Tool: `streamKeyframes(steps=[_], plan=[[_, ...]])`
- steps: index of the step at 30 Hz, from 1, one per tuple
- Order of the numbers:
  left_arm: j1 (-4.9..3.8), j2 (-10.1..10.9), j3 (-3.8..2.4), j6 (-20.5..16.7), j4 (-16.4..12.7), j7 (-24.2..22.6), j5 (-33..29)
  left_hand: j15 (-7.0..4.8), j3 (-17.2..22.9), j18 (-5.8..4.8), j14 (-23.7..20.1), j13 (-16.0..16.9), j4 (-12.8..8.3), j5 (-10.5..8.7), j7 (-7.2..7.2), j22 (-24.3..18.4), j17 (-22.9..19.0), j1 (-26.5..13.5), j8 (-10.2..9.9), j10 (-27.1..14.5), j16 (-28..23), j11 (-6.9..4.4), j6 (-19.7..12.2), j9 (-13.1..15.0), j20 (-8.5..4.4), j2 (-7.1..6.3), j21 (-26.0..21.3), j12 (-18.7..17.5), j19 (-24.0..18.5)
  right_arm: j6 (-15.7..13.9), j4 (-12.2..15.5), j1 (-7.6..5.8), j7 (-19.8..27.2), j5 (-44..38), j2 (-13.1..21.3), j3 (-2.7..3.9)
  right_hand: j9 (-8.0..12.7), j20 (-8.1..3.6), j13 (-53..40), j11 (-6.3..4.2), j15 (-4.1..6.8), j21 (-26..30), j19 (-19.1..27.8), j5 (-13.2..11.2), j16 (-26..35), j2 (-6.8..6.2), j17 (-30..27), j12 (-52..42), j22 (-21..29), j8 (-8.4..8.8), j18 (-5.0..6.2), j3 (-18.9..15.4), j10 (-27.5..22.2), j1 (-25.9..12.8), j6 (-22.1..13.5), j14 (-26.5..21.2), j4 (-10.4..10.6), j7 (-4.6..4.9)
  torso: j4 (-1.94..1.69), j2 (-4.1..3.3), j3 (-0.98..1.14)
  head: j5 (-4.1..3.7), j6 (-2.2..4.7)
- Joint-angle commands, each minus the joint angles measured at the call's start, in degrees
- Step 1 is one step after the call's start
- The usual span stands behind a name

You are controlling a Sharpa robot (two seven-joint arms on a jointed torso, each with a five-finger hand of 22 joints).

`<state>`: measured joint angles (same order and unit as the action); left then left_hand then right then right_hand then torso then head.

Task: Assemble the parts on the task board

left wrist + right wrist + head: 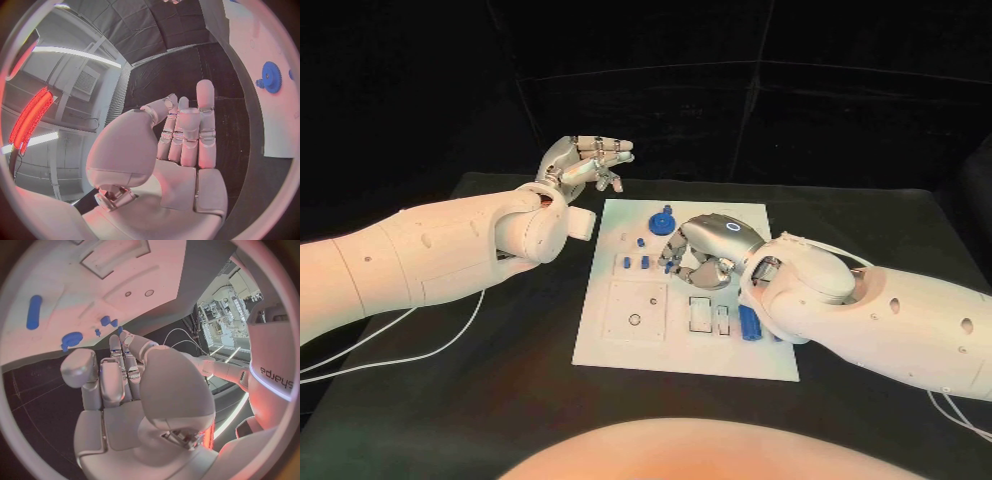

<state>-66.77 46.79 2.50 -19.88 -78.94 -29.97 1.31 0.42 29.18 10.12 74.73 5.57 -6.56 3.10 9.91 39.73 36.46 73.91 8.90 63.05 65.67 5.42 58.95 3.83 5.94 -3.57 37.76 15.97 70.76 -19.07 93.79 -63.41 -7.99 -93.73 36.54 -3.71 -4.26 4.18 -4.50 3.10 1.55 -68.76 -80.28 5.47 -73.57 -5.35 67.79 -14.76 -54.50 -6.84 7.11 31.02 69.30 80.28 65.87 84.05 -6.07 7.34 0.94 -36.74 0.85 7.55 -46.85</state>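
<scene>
The white task board (733, 355) lies mid-table. A blue gear (661, 220) stands at its far end, small blue pegs (635, 263) sit just in front of it, and a long blue piece (749, 322) lies near the right edge. My right hand (711, 245) hovers over the board's far half, fingers pointing down at the pegs; in the right wrist view its fingertips (122, 340) reach beside the small blue pegs (105, 320), with a small blue peg held between thumb and fingertips. My left hand (589, 160) is raised off the board's far left corner, fingers fairly straight and holding nothing. The left wrist view catches the gear (270, 76).
The near half of the board has a square recessed plate (636, 312) and narrow slots (701, 312). White cables (387, 350) trail over the black table at the left. My right forearm (877, 320) covers the board's right edge.
</scene>
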Motion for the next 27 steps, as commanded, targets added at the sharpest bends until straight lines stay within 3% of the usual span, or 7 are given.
streamKeyframes(steps=[1, 4, 12, 27], plan=[[-0.16, -0.24, -0.04, 0.57, -0.17, -0.04, -0.11, 0.05, -0.44, 0.28, -0.48, 0.0, 0.0, 0.33, 0.02, -0.09, 0.0, 0.02, -0.31, -0.35, -0.19, 0.1, -0.37, -0.05, 0.07, -0.2, -0.24, 0.29, -0.5, 1.48, -1.07, 0.5, 1.72, -0.2, -1.08, -0.06, -0.08, -0.03, -0.05, 0.03, 0.17, -0.31, -0.13, 0.36, -0.4, 0.15, 0.02, 0.28, -0.05, 0.11, -0.77, 0.33, 0.47, -0.12, 0.08, 2.28, -0.03, 0.16, -0.06, 0.04, 0.0, 0.69, -0.31], [-0.18, -0.48, -0.04, 0.6, -0.18, 0.05, -0.12, 0.05, -0.44, 0.28, -0.48, 0.0, 0.0, 0.33, 0.02, -0.09, 0.0, 0.02, -0.31, -0.35, -0.19, 0.1, -0.37, -0.05, 0.07, -0.2, -0.24, 0.29, -0.5, 2.3, -2.35, 1.12, 1.86, -0.77, -2.38, -0.18, -0.07, -0.03, -0.05, 0.04, 0.17, -0.34, -0.13, 0.39, -0.41, 0.15, 0.03, 0.32, -0.09, 0.13, -0.78, 0.37, 0.45, -0.15, 0.06, 2.28, -0.04, 0.18, -0.14, 0.05, 0.05, 1.21, -0.49], [-0.21, -1.06, -0.04, 0.77, -0.05, 0.14, -0.18, 0.06, -0.47, 0.28, -0.37, 0.0, 0.02, 0.33, 0.04, -0.1, 0.41, -0.01, -0.31, -0.38, 0.01, 0.11, -0.38, -0.04, 0.09, -0.19, -0.26, 0.3, -0.51, 3.8, -4.81, 2.02, 1.65, -1.78, -4.51, -0.29, -0.05, -0.03, -0.05, 0.07, 0.15, -0.4, -0.13, 0.44, -0.48, 0.19, 0.1, 0.39, -0.17, 0.17, -0.79, 0.47, 0.42, -0.2, 0.03, 2.29, -0.05, 0.2, 0.04, 0.01, 0.04, 2.07, -0.85], [-0.21, -1.48, -0.03, 0.95, 0.18, 0.35, -0.45, 0.11, -0.56, 0.29, -0.3, -0.03, 0.02, 0.33, 0.14, -0.12, 0.54, -0.05, -0.39, -0.58, 0.12, 0.19, -0.59, -0.06, 0.13, -0.24, -0.29, 0.31, -0.5, 5.5, -6.36, 3.57, 1.68, -3.37, -5.95, -0.38, -0.03, -0.02, -0.05, 0.1, 0.13, -0.46, -0.12, 0.49, -0.6, 0.22, 0.23, 0.47, -0.25, 0.22, -0.8, 0.56, 0.4, -0.3, 0.0, 2.32, -0.05, 0.23, -0.03, 0.09, 0.02, 2.52, -1.37]])
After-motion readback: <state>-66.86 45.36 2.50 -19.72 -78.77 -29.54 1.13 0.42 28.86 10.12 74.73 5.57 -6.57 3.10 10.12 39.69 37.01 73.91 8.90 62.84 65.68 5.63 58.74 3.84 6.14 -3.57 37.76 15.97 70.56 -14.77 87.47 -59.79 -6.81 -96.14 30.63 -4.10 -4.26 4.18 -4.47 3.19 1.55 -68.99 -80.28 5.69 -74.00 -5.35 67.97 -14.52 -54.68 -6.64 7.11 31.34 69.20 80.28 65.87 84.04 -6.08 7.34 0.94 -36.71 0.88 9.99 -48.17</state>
